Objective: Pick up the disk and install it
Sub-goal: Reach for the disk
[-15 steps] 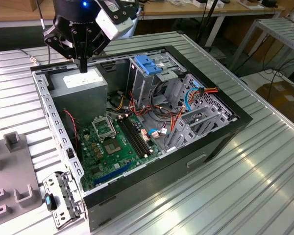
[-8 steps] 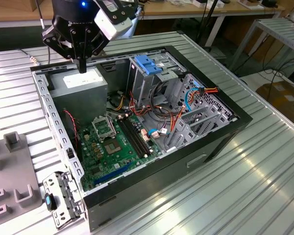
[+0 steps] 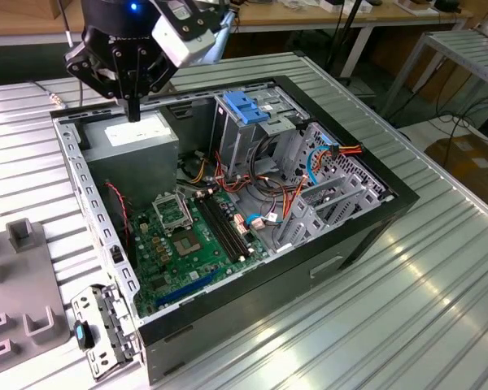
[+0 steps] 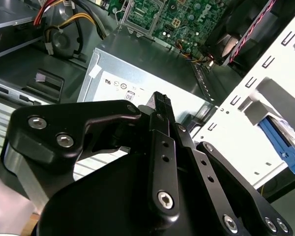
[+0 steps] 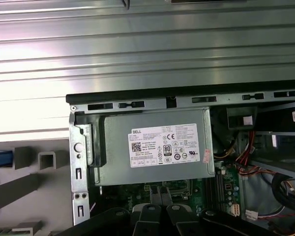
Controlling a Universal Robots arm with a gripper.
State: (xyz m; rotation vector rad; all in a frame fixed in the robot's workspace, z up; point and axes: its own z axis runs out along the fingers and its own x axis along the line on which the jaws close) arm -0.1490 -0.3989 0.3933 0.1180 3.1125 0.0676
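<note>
Black hand [image 3: 134, 112], green motherboard [image 3: 187, 244], blue latch [image 3: 246, 106]

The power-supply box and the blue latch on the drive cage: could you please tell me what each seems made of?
The power-supply box looks like dull grey sheet metal, judging by its folded edges and faint sheen. The blue latch seems to be moulded plastic, evenly coloured and matt.

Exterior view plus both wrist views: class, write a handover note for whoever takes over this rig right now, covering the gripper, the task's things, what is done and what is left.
Gripper: shut, holding nothing, over the power supply in the open computer case.
Disk: not in the gripper; a blue-edged part past the case rail in the second wrist view may be it, cannot tell.
Done: nothing yet.
Left: picking the disk up and installing it.
</note>
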